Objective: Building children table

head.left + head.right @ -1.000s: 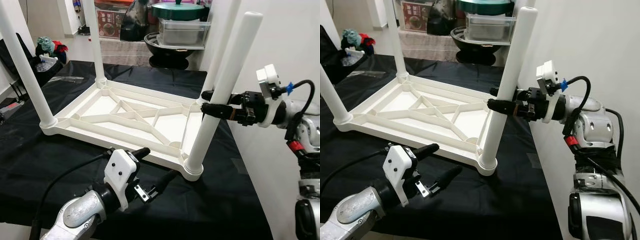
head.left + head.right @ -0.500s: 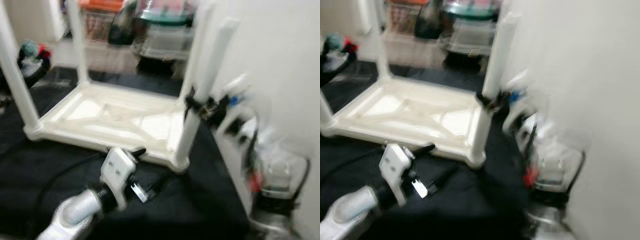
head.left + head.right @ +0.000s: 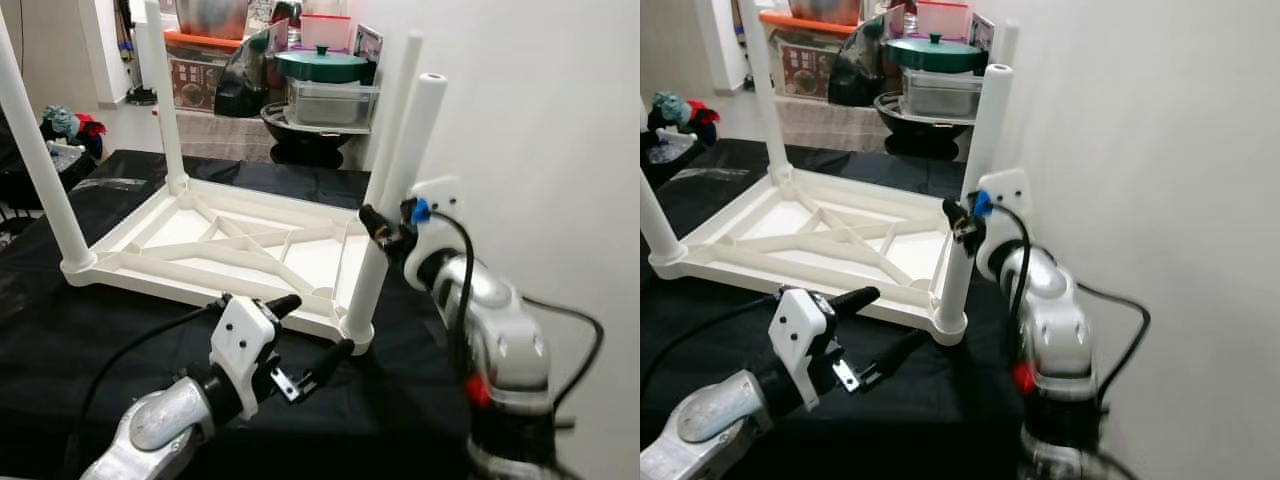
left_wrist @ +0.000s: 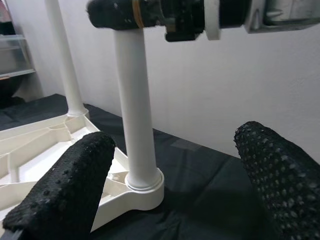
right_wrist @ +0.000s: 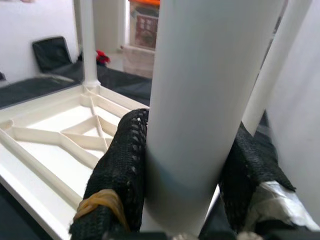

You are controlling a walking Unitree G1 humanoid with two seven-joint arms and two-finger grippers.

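A: White plastic table top (image 3: pixel 215 245), upside down on the black cloth (image 3: pixel 60 330); ribbed underside faces up; four white legs stand upright from its corners.

B: Near leg (image 3: pixel 395 200) at the corner closest to the wall (image 3: pixel 540 130)?

A: Yes; seated in its corner socket, upright; the right gripper (image 3: pixel 385 225) is clamped around it partway up; right wrist view shows the black fingers (image 5: pixel 117 175) pressed on either side of the tube, leg (image 5: pixel 205 100) between them.

B: Left gripper?

A: The left gripper (image 3: pixel 315 335) hovers low over the cloth, just in front of the near leg's foot; fingers spread wide apart, nothing between them; left wrist view has the leg (image 4: pixel 135 115) standing in the gap beyond the pads (image 4: pixel 70 185), not touching.

B: Other legs?

A: Far-right leg (image 3: pixel 393 110) just behind the held one; far-left leg (image 3: pixel 163 100) and near-left leg (image 3: pixel 40 160) upright at their corners.

B: Background?

A: Green-lidded pot (image 3: pixel 320 65) on a clear plastic box beyond the cloth; dark wok (image 3: pixel 300 125) beneath; black chair (image 5: pixel 50 52) further off.
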